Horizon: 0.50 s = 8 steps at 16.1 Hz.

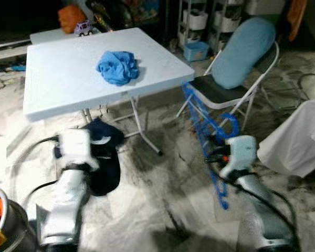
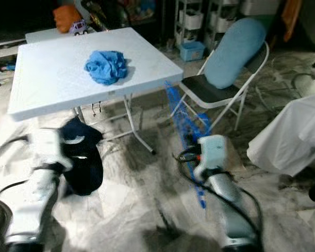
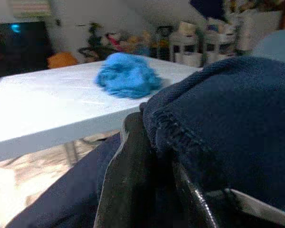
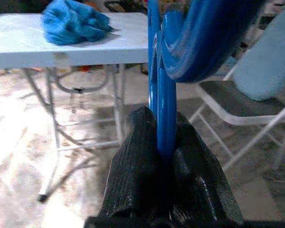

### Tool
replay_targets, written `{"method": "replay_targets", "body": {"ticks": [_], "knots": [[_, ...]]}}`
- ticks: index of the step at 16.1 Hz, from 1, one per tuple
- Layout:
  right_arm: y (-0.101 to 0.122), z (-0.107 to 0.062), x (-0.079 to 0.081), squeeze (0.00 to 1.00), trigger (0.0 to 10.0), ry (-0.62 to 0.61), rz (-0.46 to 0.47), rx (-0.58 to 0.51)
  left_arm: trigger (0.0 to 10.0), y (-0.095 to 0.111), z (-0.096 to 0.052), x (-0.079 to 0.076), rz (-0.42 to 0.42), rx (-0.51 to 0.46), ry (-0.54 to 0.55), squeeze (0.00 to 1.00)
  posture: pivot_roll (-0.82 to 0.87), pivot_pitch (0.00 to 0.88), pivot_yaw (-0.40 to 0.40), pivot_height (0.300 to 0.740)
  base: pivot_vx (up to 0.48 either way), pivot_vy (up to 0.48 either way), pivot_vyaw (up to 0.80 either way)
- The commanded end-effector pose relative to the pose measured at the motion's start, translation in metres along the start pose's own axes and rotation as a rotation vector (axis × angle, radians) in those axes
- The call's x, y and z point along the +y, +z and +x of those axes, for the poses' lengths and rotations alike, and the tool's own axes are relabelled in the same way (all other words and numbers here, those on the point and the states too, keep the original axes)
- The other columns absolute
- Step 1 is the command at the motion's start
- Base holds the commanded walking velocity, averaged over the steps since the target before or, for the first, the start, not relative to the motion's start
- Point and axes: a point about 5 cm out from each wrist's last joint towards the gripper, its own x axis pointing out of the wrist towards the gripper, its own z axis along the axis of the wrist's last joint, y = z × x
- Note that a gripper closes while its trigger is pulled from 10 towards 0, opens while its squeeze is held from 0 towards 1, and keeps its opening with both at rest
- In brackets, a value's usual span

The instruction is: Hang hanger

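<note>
Hanger: your blue hanger (image 1: 202, 123) hangs in the air beside the folding chair, off the corner of the white surface (image 1: 58, 79), above the marble floor.
Right pincer (image 4: 165, 156): you have it pressed tight on the hanger's thin blue bar, one black finger on each side.
Left pincer (image 3: 156, 156): you are pinching a dark navy garment (image 1: 102, 157) just below the surface's front edge.
Surface: a crumpled blue cloth (image 1: 118, 66) lies near its middle.
Chair (image 1: 220, 92): right of the surface, with a light blue cushion (image 1: 244, 50) leaning on its back.
</note>
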Motion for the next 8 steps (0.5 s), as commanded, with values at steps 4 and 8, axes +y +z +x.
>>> {"method": "replay_targets", "body": {"ticks": [4, 8], "knots": [[0.014, 0.006, 0.01, 0.0, 10.0, 0.03, -0.007, -0.069, 10.0, 0.025, 0.011, 0.003, 0.004, -0.084, 0.004, 0.0, -0.02, 0.0, 0.01, 0.74, 0.391, 0.0, 0.0], [0.016, 0.007, 0.012, 0.0, 10.0, 0.041, -0.002, -0.08, 10.0, 0.037, 0.016, 0.001, -0.012, -0.121, 0.0, 0.0, -0.02, 0.003, 0.005, 0.74, 0.4, 0.0, 0.29]]}}
